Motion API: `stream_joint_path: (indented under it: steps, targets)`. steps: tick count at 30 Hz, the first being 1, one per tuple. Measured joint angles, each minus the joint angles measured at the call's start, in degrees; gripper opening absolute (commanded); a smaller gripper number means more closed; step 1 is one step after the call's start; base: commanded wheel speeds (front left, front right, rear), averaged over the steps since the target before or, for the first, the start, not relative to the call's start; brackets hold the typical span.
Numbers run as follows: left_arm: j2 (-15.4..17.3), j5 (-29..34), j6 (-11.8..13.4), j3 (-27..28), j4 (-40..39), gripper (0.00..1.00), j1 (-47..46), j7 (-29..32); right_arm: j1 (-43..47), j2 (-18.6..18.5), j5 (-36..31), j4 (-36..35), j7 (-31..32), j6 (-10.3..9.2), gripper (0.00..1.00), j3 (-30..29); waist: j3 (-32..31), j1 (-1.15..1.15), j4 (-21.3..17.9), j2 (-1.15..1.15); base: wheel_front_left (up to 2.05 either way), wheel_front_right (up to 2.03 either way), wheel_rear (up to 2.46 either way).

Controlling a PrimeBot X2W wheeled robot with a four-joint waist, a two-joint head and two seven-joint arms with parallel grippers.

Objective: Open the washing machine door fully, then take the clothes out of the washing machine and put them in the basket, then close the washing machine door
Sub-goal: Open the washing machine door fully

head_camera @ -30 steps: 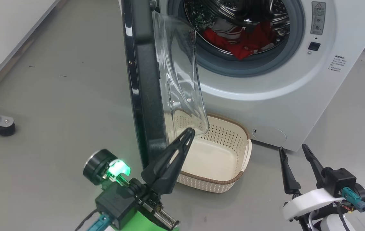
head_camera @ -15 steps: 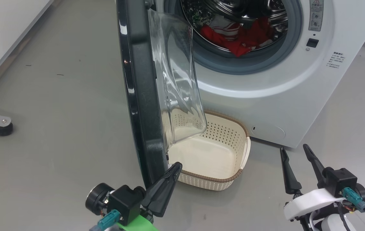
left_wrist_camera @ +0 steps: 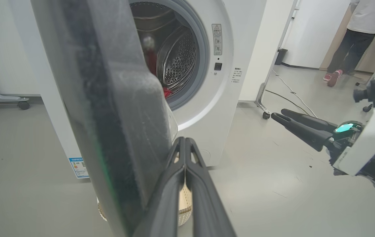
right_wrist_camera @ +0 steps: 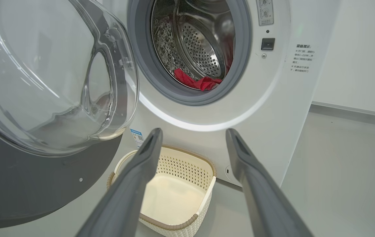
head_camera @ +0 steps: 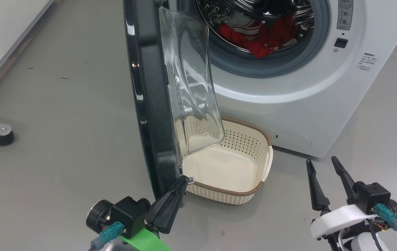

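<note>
Left claw (head_camera: 181, 183) pinched shut beside the half-open washing machine door (head_camera: 149, 104), right claw (head_camera: 321, 160) spread wide; it could slip off, leaving the basket (head_camera: 233, 192) blocked.

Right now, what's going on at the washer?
The left gripper, shut, has its tips by the lower edge of the door, which stands part open, edge-on to the head camera. The right gripper hangs open over the floor, right of the basket, holding nothing. The red clothes lie inside the washer; the basket is empty, partly under the door.
</note>
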Motion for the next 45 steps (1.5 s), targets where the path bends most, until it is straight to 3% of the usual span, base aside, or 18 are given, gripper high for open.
stream_joint_path:
  steps: [26,45]
  targets:
    - [-0.96,-0.52,2.87,1.87,1.85,0.00,0.01,0.35,-0.10,0.41,-0.78,0.46,0.00,0.64,1.00,-1.07,0.20,0.00,1.21,0.00,0.00,0.00,0.00]
    - [-0.91,-0.41,7.05,7.30,4.34,0.00,0.04,-2.64,-0.12,0.57,-1.25,0.63,0.00,0.90,1.00,-1.66,0.36,0.00,1.81,0.00,0.00,0.00,0.00]
